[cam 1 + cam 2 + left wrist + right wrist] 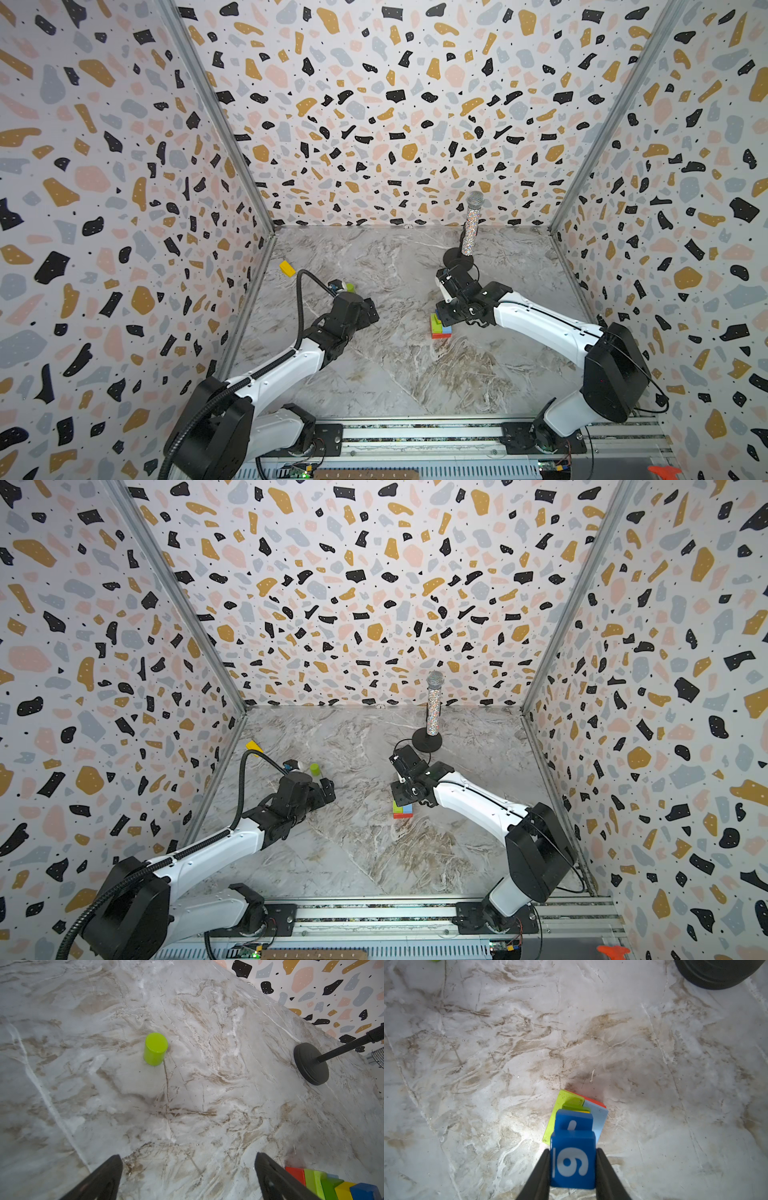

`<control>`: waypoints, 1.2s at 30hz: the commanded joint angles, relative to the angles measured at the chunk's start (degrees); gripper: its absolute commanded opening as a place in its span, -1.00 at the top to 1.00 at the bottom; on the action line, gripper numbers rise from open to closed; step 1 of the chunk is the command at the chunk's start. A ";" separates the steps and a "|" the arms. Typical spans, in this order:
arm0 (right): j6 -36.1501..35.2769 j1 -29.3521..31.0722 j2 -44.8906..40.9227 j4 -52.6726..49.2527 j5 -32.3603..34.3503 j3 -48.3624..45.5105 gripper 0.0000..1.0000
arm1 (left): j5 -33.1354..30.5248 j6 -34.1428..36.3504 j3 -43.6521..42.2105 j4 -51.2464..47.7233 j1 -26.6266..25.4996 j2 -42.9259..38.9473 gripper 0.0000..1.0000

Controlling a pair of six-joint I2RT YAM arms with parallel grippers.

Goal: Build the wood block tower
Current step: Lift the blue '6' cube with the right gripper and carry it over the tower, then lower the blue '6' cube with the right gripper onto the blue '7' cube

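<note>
While right end effector (573,1151) clamps blue "6" cube (572,1165) just over the tower (578,1120) top, we see left end effector (187,1155) wide open, empty, lime cyl (155,1049) ahead of it. Open tabletop (488,1064) round tower; mic base (712,972) well apart.

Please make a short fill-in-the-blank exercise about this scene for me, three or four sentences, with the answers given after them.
1. The right gripper is shut on a dark ___ cube.
2. The left gripper is ___, with nothing between its fingers.
3. The lime green cylinder stands ___ on the table.
4. The glittery microphone stands on a round ___ base.
Missing words: blue; open; upright; black.
</note>
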 commanded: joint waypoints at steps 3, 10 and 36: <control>0.14 0.34 0.20 -0.62 -0.04 0.85 0.35 | -1.29 0.04 1.91 1.22 -0.19 -0.57 -1.00; 1.82 0.34 0.06 -0.84 -0.28 1.30 0.35 | -1.55 0.26 2.08 0.89 -0.19 -0.57 -1.00; 7.39 0.57 2.26 -4.13 1.03 4.61 0.34 | -0.44 1.23 0.96 1.85 -0.19 -1.71 -1.00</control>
